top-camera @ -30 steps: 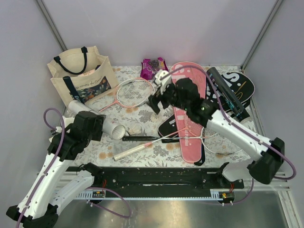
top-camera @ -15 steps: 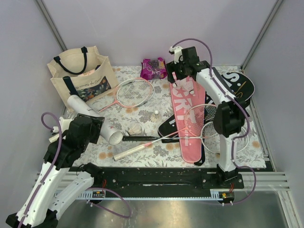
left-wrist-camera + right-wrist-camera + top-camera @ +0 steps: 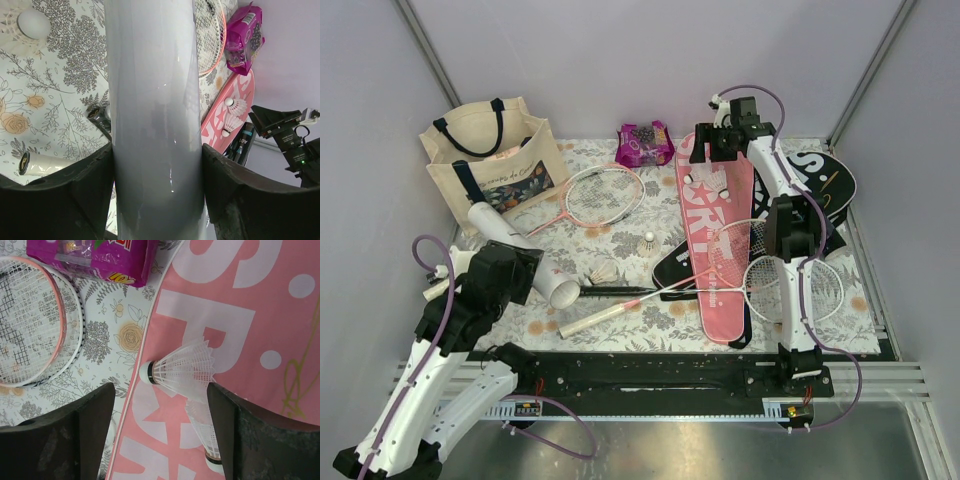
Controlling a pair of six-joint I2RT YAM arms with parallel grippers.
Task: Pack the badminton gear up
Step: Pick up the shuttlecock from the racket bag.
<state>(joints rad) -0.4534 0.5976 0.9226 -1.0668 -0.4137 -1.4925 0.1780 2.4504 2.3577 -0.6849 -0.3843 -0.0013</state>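
Observation:
My left gripper (image 3: pixel 512 272) is shut on a long white tube (image 3: pixel 525 262) that lies aslant at the near left; the tube fills the left wrist view (image 3: pixel 155 125) between the jaws (image 3: pixel 157 170). My right gripper (image 3: pixel 718 160) is open at the far side, over the top of the pink "SPORT" cover (image 3: pixel 715 235). Two white shuttlecocks (image 3: pixel 182 370) (image 3: pixel 205 435) lie on the cover (image 3: pixel 240 315) beneath the open jaws (image 3: pixel 160 395). Two more shuttlecocks (image 3: pixel 650 240) (image 3: pixel 605 272) lie on the cloth. A pink racket (image 3: pixel 605 195) lies mid-back.
A cream tote (image 3: pixel 490 155) stands at the back left. A purple snack packet (image 3: pixel 643 143) lies at the back. Two rackets (image 3: pixel 610 317) (image 3: pixel 620 291) cross the front middle, heads on the covers. A black cover (image 3: pixel 825 175) with a black tube (image 3: pixel 800 200) lies at the right.
My right arm swung from the table's middle up to the far side over the pink cover, then shifted slightly right. My left gripper kept hold of the white tube and barely moved.

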